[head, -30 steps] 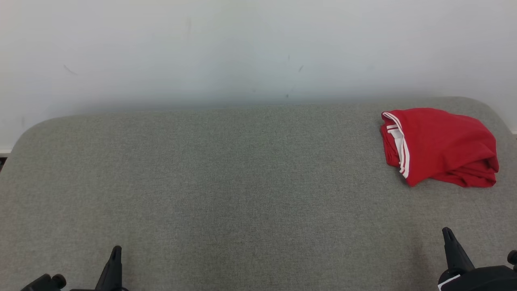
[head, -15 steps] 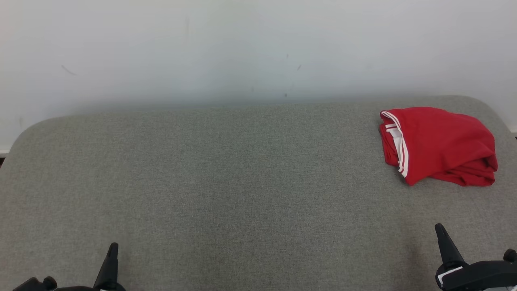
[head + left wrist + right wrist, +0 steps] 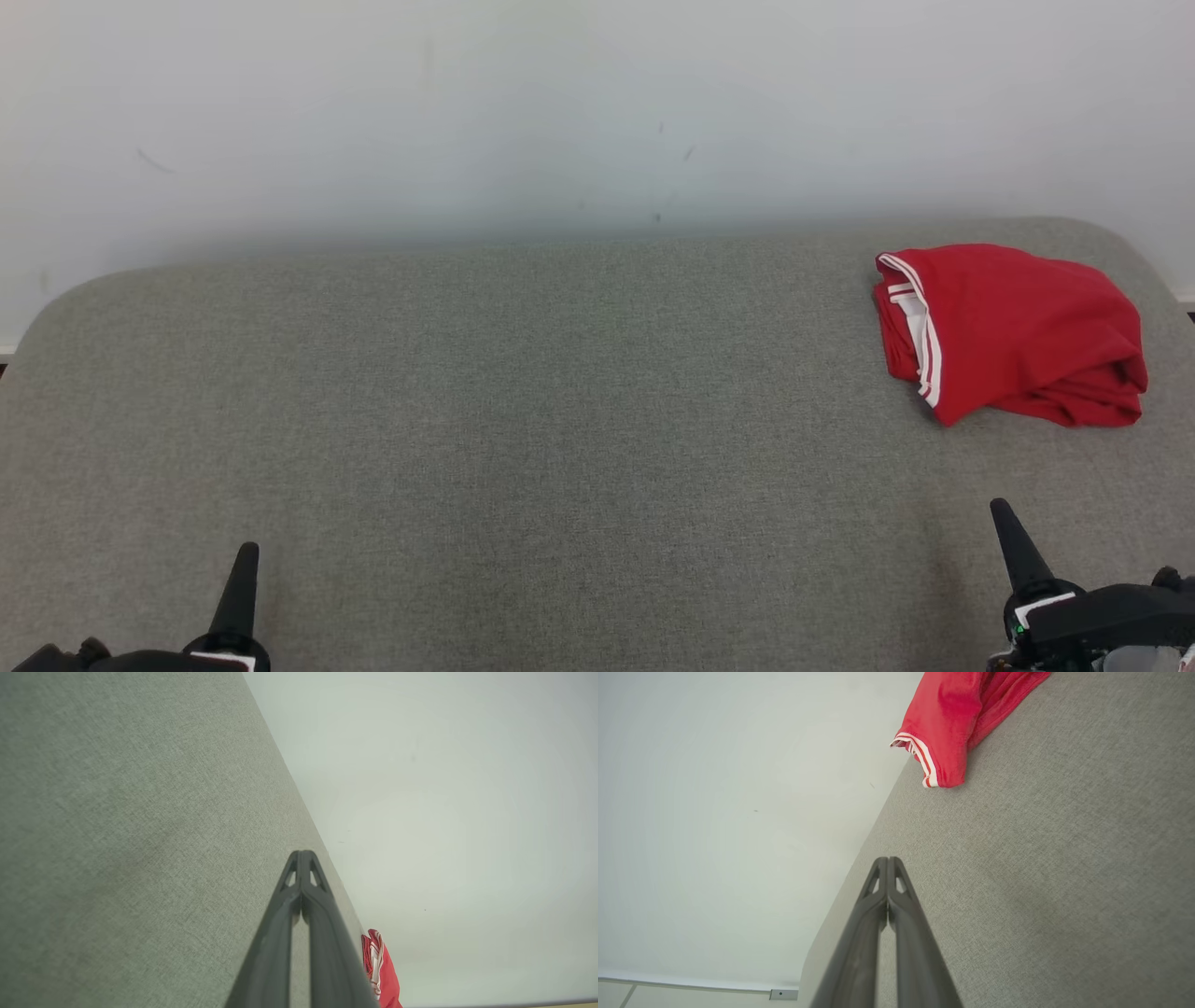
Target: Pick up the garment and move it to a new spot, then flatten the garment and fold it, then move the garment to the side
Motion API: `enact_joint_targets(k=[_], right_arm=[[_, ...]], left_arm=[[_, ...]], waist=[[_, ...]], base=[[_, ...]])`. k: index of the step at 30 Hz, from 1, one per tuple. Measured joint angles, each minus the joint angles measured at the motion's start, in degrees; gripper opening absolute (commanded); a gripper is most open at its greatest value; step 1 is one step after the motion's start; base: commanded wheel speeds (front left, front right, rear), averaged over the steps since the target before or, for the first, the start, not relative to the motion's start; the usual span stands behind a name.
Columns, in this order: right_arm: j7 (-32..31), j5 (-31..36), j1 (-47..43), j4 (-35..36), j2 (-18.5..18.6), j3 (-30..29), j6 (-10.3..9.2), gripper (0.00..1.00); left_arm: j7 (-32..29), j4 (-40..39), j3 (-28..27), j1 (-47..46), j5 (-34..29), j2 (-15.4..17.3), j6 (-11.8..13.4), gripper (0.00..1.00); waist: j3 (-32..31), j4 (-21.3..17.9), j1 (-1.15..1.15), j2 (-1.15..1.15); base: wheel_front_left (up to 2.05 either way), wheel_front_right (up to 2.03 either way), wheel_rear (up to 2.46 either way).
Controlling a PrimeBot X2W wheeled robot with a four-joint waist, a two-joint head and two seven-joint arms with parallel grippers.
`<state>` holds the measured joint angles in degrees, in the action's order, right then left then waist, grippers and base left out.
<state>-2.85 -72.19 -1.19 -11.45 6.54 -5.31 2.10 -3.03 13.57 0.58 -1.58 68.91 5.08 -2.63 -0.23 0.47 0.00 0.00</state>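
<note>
My left hand (image 3: 246,553) sits at the near left edge of the tabletop (image 3: 560,420), its two dark fingers (image 3: 275,933) pressed together into a single point and gripping nothing. They aim toward the far side, just above the grey fabric surface. My right hand (image 3: 1002,510) is at the near right edge in the same state: fingers (image 3: 859,942) closed tip to tip, empty, leaning slightly to the left as they point away from me. The two hands are well apart, with a wide stretch of bare grey weave between and beyond them. Past my right hand, toward the far right corner of the tabletop, lies the garment (image 3: 1018,336). It is a red piece with white stripes along one hem, folded into a loose, rumpled bundle. The striped edge faces left and the bunched folds sit at its near right side. It rests flat on the fabric, close to the rounded far edge, and neither hand touches it. From my right wrist the striped hem shows ahead of the fingertips, and from my left wrist a sliver of the red cloth shows beside my fingers. Behind the tabletop rises a plain pale wall (image 3: 560,112) with a few faint scuffs.
</note>
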Motion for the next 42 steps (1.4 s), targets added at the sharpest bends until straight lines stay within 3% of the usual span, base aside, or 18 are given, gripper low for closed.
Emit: enact_joint_targets(k=[29,42], right_arm=[[-3.5,-18.5,5.6,-5.1,-3.7,-2.2,4.30,0.00],[-3.7,-19.6,6.2,-5.3,-3.9,-2.3,4.46,0.00]], left_arm=[[-3.3,3.1,-5.6,-2.7,21.7,-2.7,-4.1,0.00],[-3.3,3.4,-5.7,-2.8,22.4,-2.9,-4.5,0.00]], waist=[[0.3,-0.5,0.00,0.00],[0.3,-0.5,0.00,0.00]], base=[[0.00,0.00,0.00],[0.00,0.00,0.00]])
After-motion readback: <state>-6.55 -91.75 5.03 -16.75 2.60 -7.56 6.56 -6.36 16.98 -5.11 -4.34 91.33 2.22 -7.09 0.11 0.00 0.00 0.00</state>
